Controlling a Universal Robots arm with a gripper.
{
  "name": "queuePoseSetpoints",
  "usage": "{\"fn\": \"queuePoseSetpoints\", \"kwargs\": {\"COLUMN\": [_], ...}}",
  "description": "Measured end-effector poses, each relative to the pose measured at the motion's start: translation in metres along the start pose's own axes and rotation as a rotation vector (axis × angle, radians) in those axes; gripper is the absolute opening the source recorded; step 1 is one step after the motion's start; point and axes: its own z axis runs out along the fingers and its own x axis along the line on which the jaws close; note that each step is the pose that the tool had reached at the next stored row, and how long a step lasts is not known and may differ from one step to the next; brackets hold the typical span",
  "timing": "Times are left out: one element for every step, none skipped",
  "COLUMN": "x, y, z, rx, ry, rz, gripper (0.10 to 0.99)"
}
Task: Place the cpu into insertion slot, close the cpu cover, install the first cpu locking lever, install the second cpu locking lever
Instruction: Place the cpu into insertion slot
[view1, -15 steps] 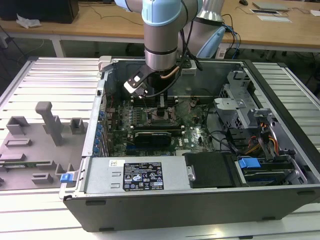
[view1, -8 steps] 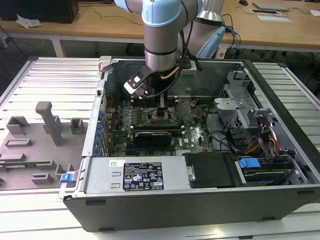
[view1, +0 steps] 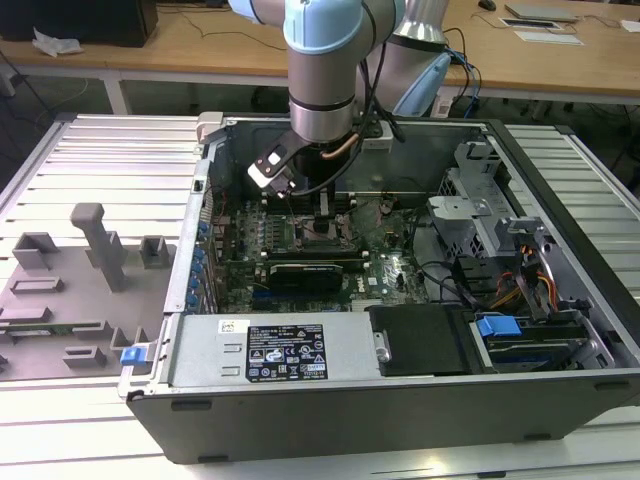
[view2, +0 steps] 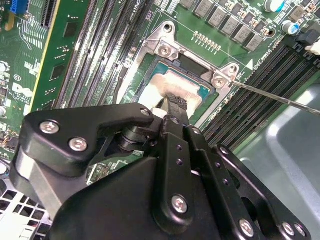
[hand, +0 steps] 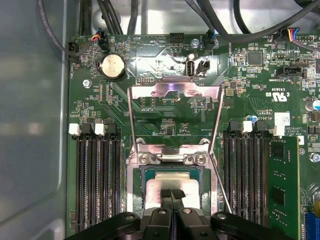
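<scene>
A ribbed aluminium work table (view1: 60, 160) carries a big dark open computer case (view1: 400, 410) lying on its side. Grey plastic fixture blocks (view1: 90, 240) stand on the table at the exterior view's left, right beside the case. The pale-blue and silver robot arm (view1: 320, 60) comes down into the case from above and blocks only a small part of the green motherboard (view1: 395, 265) from where I stand.

A silver boxed power supply (view1: 270, 350) lines the near wall, and a long black graphics card (view1: 310, 270) lies between it and the black gripper (view1: 325, 215).

In the first wrist view, long black memory slots (hand: 95, 185) flank the socket on both sides, and black cables (hand: 110, 15) hang over the board's far edge. The thin silver cpu cover (hand: 175, 91) stands swung open, away from the square black-rimmed insertion slot (hand: 146, 175). The small silvery-grey cpu (hand: 152, 187) lies flat inside that slot. The gripper (hand: 172, 195) sits right over the chip's middle, its fingertips (hand: 166, 194) pressed together with nothing between them, hiding part of the chip's top. A thin steel locking lever (hand: 220, 182) lies unhooked just beside the socket. A round coin battery (hand: 113, 66) sits beyond the cover.
</scene>
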Motion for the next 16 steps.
{"fn": "queuePoseSetpoints", "kwargs": {"x": [0.0,0.0,0.0001,0.0001,0.0001,0.0002,0.0002,0.0004,0.0005,0.0006,0.0006,0.0008,0.0009,0.0009,0.0009,0.001], "y": [0.0001,0.0002,0.0004,0.0005,0.0006,0.0008,0.001,0.0014,0.0017,0.0019,0.0022,0.0026,0.0029,0.003,0.003,0.003], "z": [-0.0018,-0.0034,-0.0056,-0.0075,-0.0096,-0.0127,-0.015,-0.0204,-0.0252,-0.0278,-0.0314,-0.0372,-0.0415,-0.0426,-0.0426,-0.0426], "rx": [0.0,0.0,0.0,0.0,0.0,-0.001,-0.001,-0.002,-0.003,-0.003,-0.004,-0.005,-0.006,-0.006,-0.006,-0.006], "ry": [-0.0008,-0.0009,-0.0011,-0.0014,-0.0018,-0.0022,-0.0025,-0.0029,-0.003,-0.0032,-0.0033,-0.0035,-0.0035,-0.0035,-0.0033,-0.0033], "rz": [0.0,0.0,0.0,0.0,0.0,0.0,0.0,0.0,0.0,0.0,0.0,0.0,0.0,0.0,0.0,0.0], "gripper": [0.106,0.106,0.106,0.106,0.106,0.106,0.106,0.106,0.106,0.106,0.106,0.106,0.106,0.106,0.106,0.106]}}
